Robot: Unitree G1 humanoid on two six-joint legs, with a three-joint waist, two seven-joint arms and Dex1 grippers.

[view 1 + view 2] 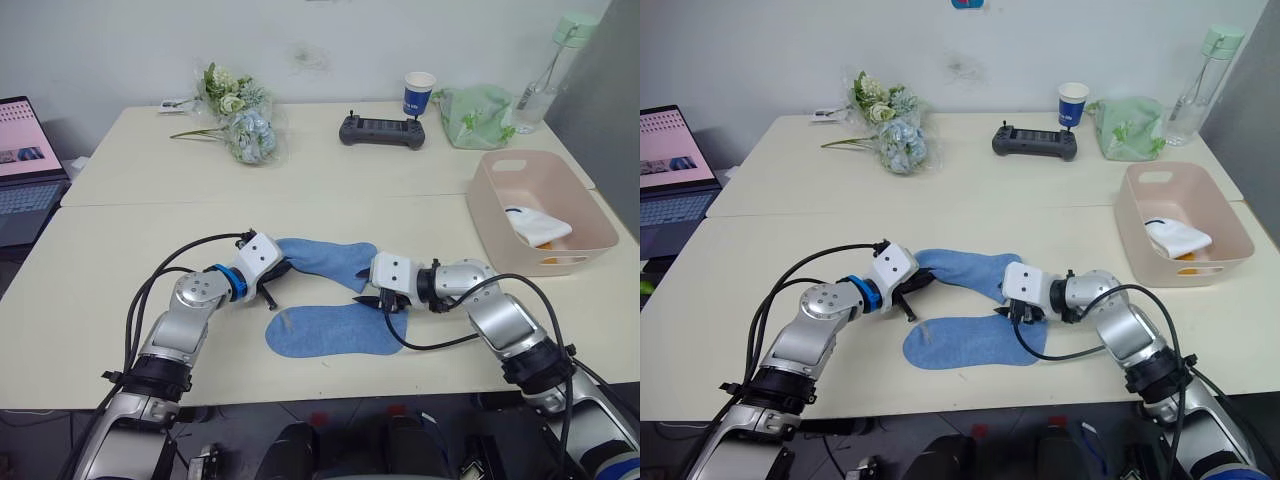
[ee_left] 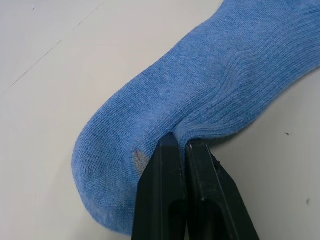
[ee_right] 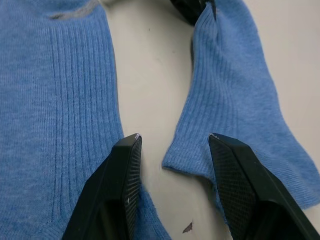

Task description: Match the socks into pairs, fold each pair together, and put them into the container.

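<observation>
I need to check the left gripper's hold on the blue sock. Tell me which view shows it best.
The left wrist view: the left gripper has its fingers shut on a pinched fold of the upper blue sock, close up. The eye views show that gripper at the sock's end from afar. The right wrist view catches just its tips at the sock's far end.

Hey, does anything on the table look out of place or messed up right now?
Nothing is spilled or damaged. The two blue socks look alike; one lies flat, the other lies crooked beyond it, its end pinched by the left gripper. The right gripper is open over them.
</observation>
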